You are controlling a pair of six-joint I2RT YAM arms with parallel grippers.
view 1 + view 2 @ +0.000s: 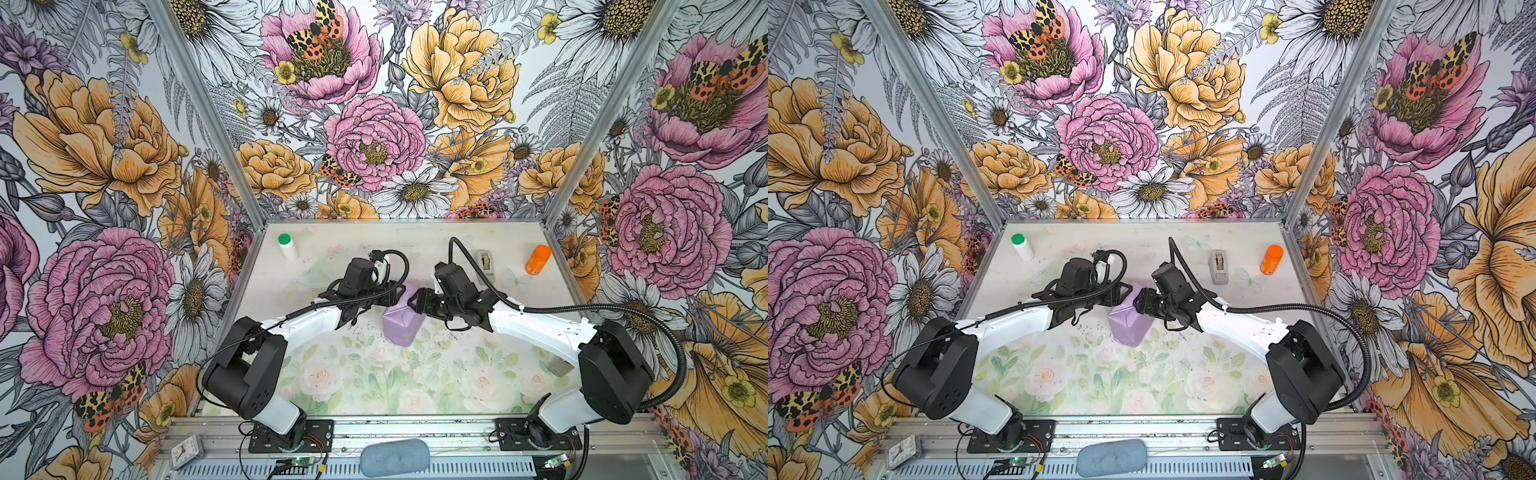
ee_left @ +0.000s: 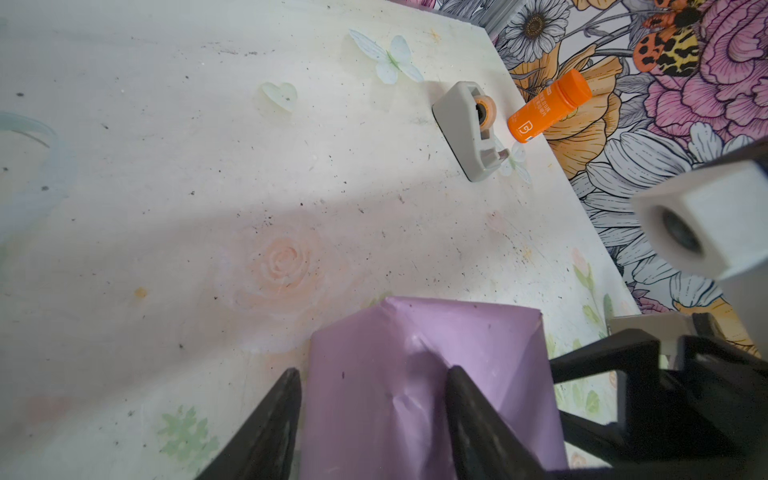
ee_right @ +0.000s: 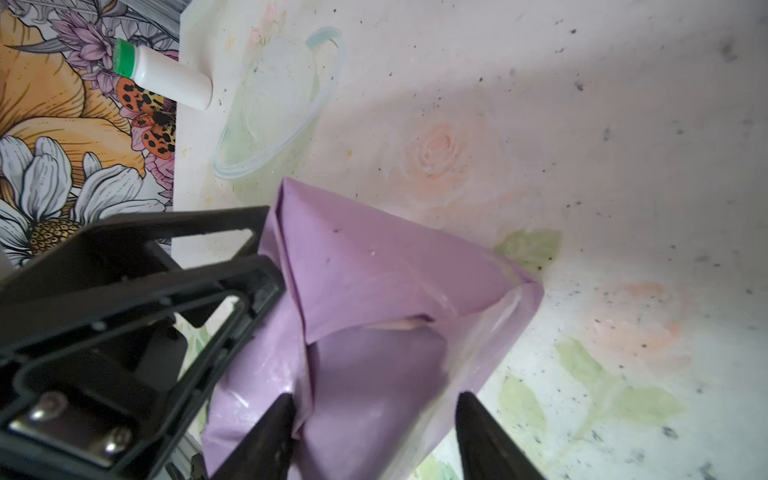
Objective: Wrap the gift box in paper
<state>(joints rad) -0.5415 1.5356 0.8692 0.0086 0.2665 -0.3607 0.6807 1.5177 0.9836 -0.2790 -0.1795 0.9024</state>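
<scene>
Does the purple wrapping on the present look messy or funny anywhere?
Yes, a little. The thin lilac-pink wrapping paper is not smooth: in the right wrist view one folded flap gapes, leaving a small slit, and in the left wrist view its face is dented. Tiny dark specks also litter the pale floral table.

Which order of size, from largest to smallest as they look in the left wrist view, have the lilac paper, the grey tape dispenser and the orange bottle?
1. paper, largest, but it is also nearest to the camera
2. tape dispenser
3. orange bottle, only slightly smaller than the dispenser
</scene>
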